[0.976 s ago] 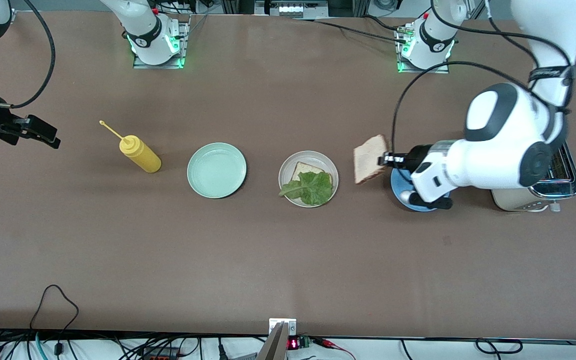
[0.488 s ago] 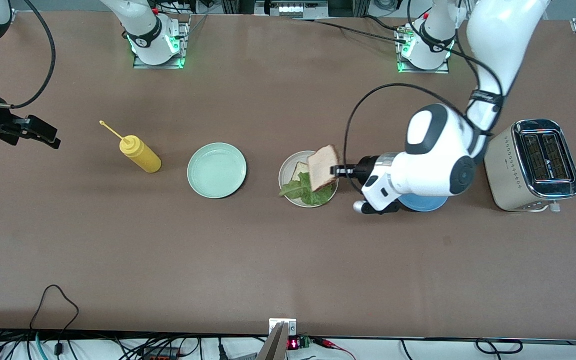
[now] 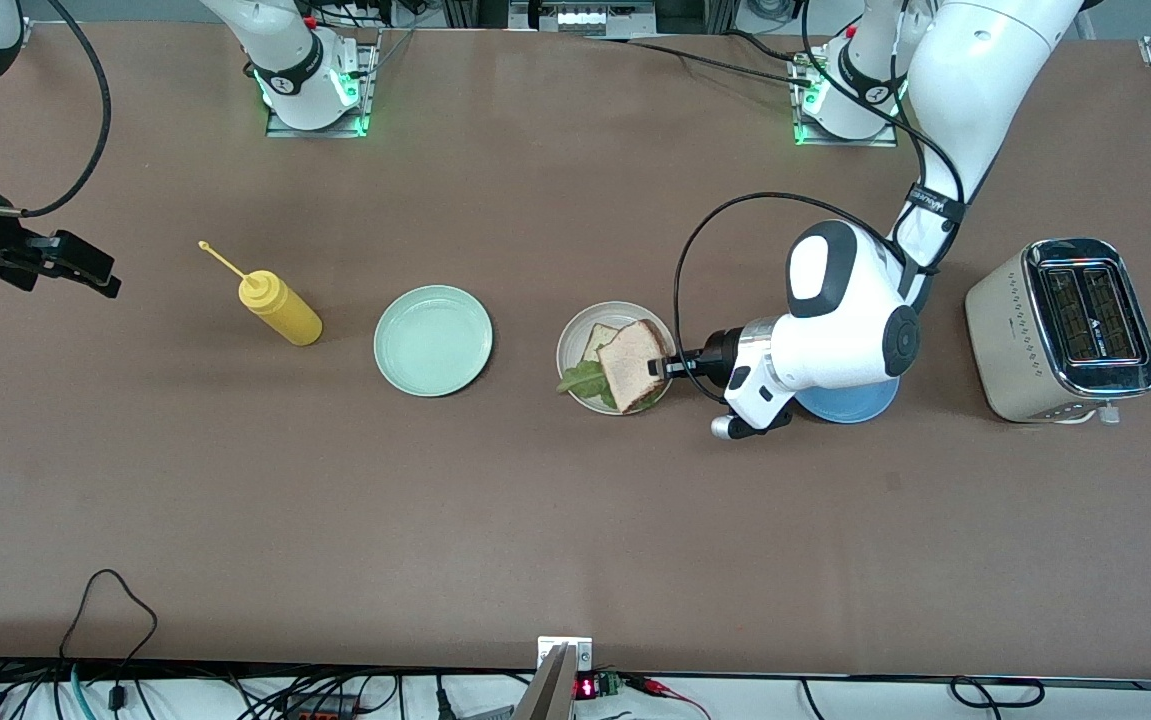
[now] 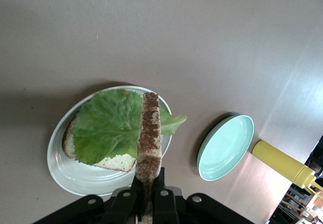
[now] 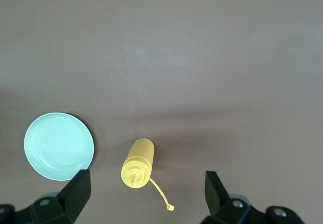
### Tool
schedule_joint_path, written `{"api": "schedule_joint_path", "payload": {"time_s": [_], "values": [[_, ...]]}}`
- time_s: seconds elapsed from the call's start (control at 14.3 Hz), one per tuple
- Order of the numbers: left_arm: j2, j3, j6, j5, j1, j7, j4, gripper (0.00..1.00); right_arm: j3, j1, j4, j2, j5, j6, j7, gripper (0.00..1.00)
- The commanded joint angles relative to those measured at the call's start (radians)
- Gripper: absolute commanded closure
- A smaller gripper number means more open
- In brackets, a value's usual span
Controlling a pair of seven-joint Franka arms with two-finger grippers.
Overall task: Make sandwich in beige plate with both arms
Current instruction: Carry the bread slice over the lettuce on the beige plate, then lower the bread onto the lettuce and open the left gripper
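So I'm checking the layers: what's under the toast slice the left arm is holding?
Under the held toast slice lies the lettuce leaf, on a bottom slice in the beige plate. Most of that bottom slice is covered by the lettuce.

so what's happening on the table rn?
The left gripper is shut on the top toast slice, holding it over the lettuce and bottom slice on the beige plate. The right gripper waits open, above the table near the mustard bottle.
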Motion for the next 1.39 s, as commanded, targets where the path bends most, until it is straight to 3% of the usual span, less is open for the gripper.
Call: {"api": "schedule_joint_path", "payload": {"time_s": [0.0, 0.14, 0.63, 0.98, 1.32], "values": [[-0.002, 0.008, 0.015, -0.094, -0.026, 0.034, -0.01, 1.0, 0.0, 0.002, 0.014, 0.004, -0.014, -0.001, 0.007, 0.0], [0.024, 0.008, 0.013, -0.146, -0.05, 0.13, -0.01, 0.99, 0.001, 0.002, 0.014, 0.004, -0.014, 0.004, 0.007, 0.0], [0.085, 0.008, -0.011, -0.143, -0.05, 0.415, -0.01, 1.0, 0.001, 0.0, 0.014, 0.005, -0.016, 0.004, 0.005, 0.0], [0.094, 0.008, -0.03, -0.142, -0.038, 0.475, -0.009, 0.99, 0.0, -0.005, 0.014, 0.024, -0.016, 0.039, 0.007, 0.0], [0.153, 0.008, -0.026, -0.145, 0.0, 0.578, -0.005, 0.9, -0.002, -0.008, 0.014, 0.035, -0.016, 0.057, 0.005, 0.0]]}}
